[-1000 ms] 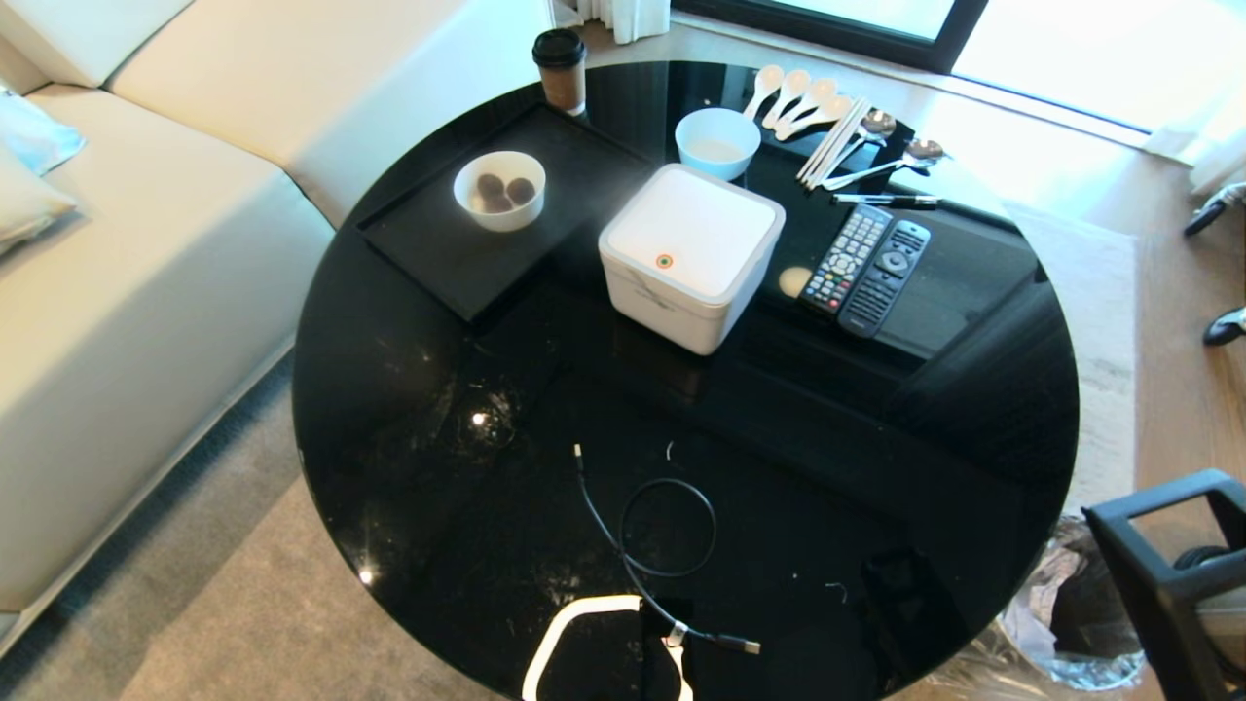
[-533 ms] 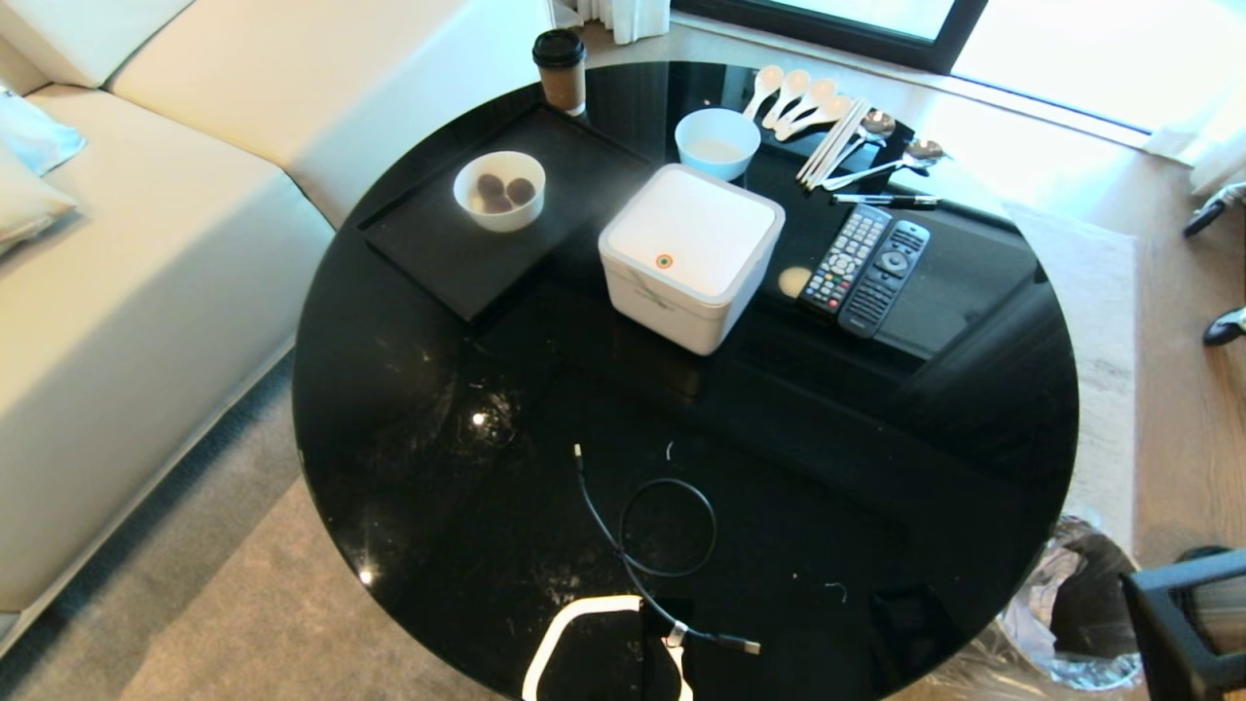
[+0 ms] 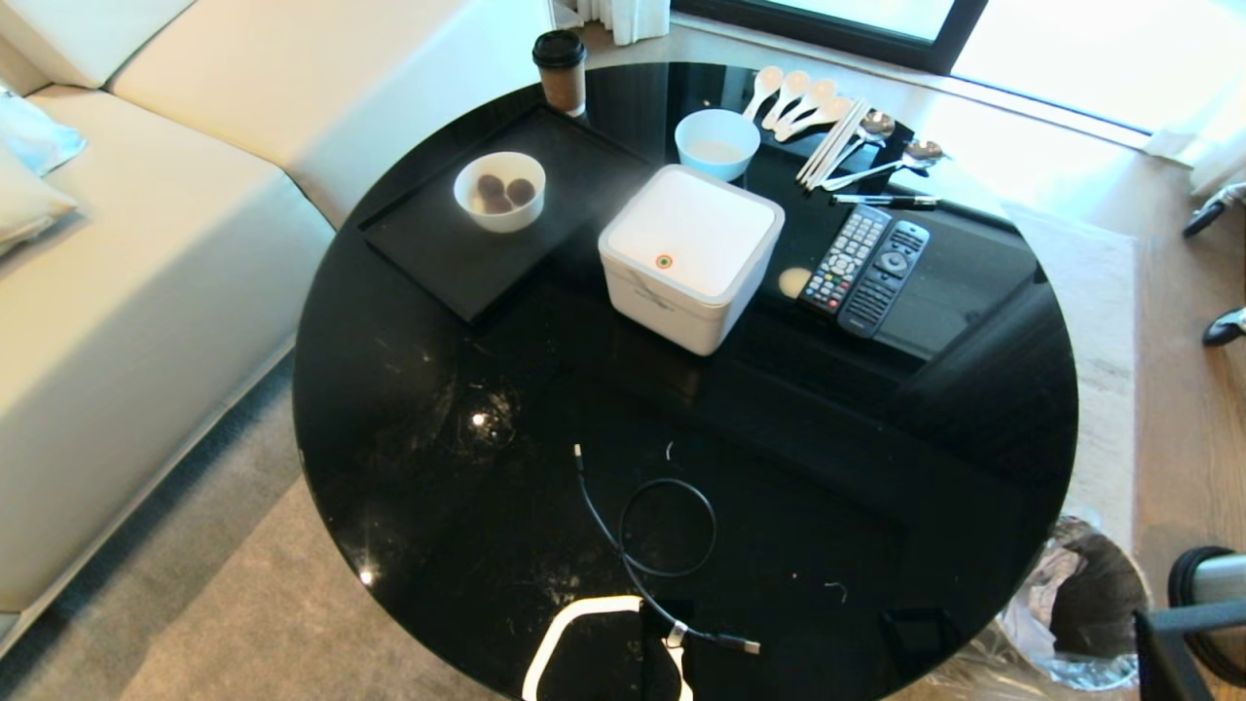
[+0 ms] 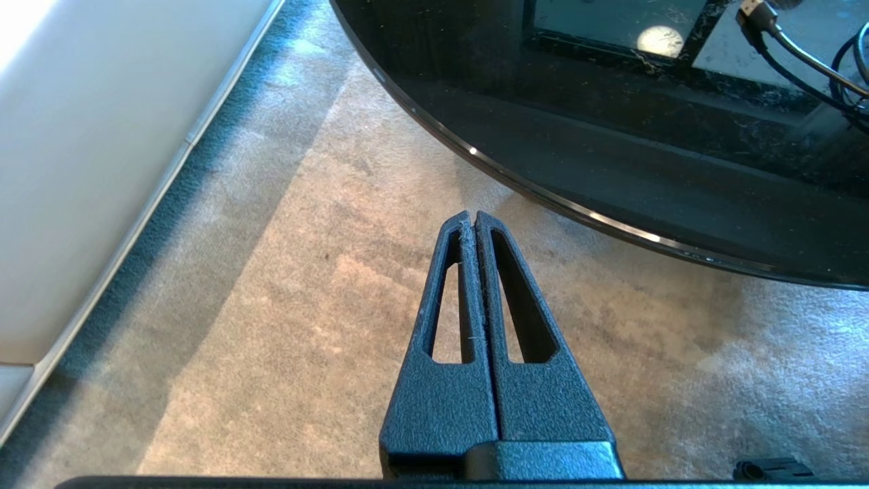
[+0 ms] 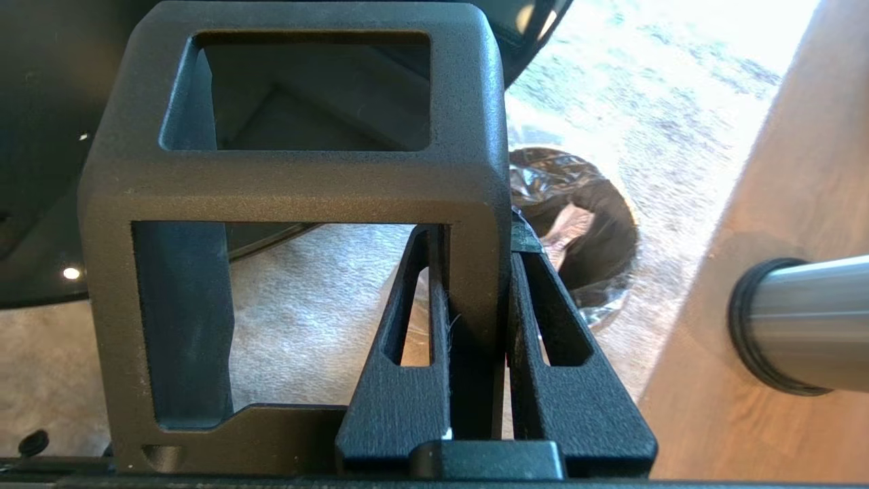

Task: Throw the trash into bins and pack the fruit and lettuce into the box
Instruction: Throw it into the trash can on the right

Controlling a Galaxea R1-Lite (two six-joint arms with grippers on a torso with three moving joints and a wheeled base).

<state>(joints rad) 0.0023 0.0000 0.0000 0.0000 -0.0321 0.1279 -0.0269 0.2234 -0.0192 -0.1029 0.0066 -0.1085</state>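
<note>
The white box (image 3: 691, 255) stands with its lid down in the middle of the round black table (image 3: 438, 409). A bin (image 3: 1081, 604) with a clear liner stands on the carpet by the table's near right edge; the right wrist view shows the same bin (image 5: 584, 224). My right gripper (image 5: 475, 238) is shut on one wall of a black open-framed tray (image 5: 299, 183), whose corner (image 3: 1158, 652) shows at the bottom right of the head view. My left gripper (image 4: 470, 216) hangs shut and empty over the carpet left of the table. Some trash shows in the bin; lettuce is out of view.
On the table are a flat black tray (image 3: 428, 234) with a bowl (image 3: 499, 190), a coffee cup (image 3: 561, 70), a white bowl (image 3: 717, 142), spoons (image 3: 827, 122), two remotes (image 3: 866, 268) and a black cable (image 3: 642, 545). A steel cylinder (image 5: 787, 326) with a black ring lies on the wood floor. A sofa (image 3: 117, 292) is at left.
The black open-framed tray in my right gripper has dropped toward the bottom right corner of the head view, uncovering the bin and the steel cylinder. The left arm has kept still.
</note>
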